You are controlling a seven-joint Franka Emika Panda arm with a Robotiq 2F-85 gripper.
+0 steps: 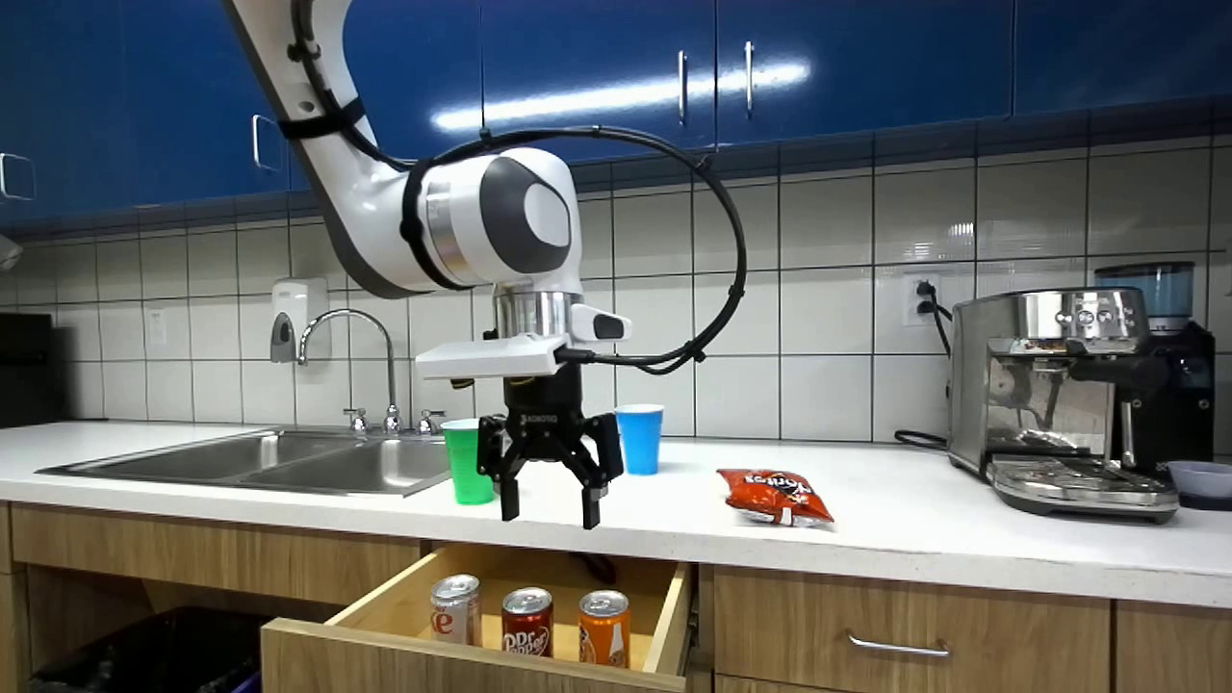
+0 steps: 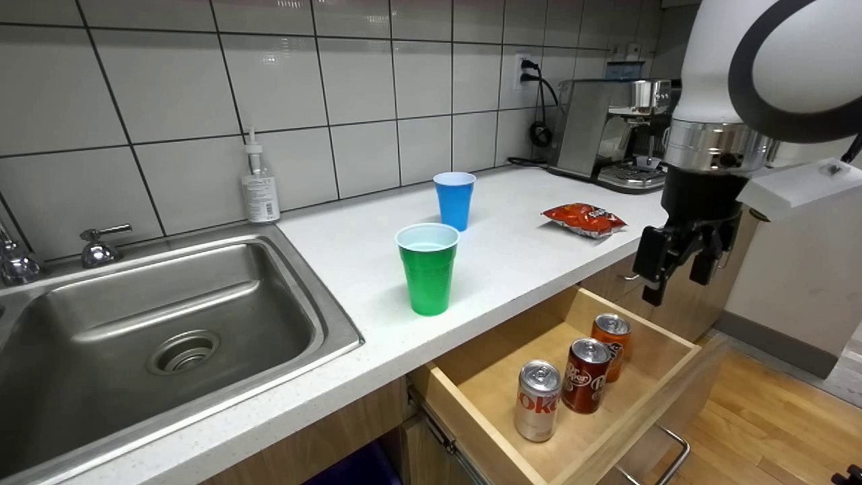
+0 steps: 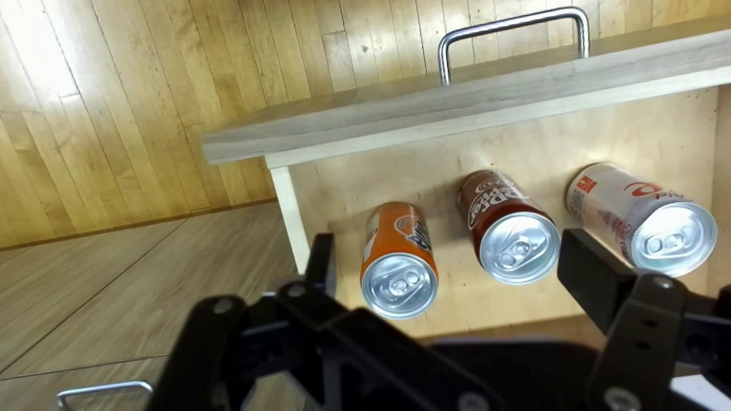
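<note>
My gripper (image 1: 551,521) hangs open above the pulled-out wooden drawer (image 1: 462,666), its jaws wide apart, pointing down, nothing between them. Three cans stand upright in that drawer in both exterior views: a silver Coke can (image 2: 537,401), a dark red Dr Pepper can (image 2: 586,375) and an orange can (image 2: 611,337). Looking down in the wrist view, the orange can (image 3: 398,257) and the Dr Pepper can (image 3: 508,228) appear between the fingertips, well below them. The silver can (image 3: 642,220) lies beyond the right finger (image 3: 594,279), partly covered by it.
On the white counter stand a green cup (image 2: 429,276) and a blue cup (image 2: 455,202), with a red Doritos bag (image 2: 584,219) farther along. A steel sink (image 1: 260,462) is at one end, a coffee machine (image 1: 1059,404) at the other. The drawer's handle (image 3: 514,23) sticks out in front.
</note>
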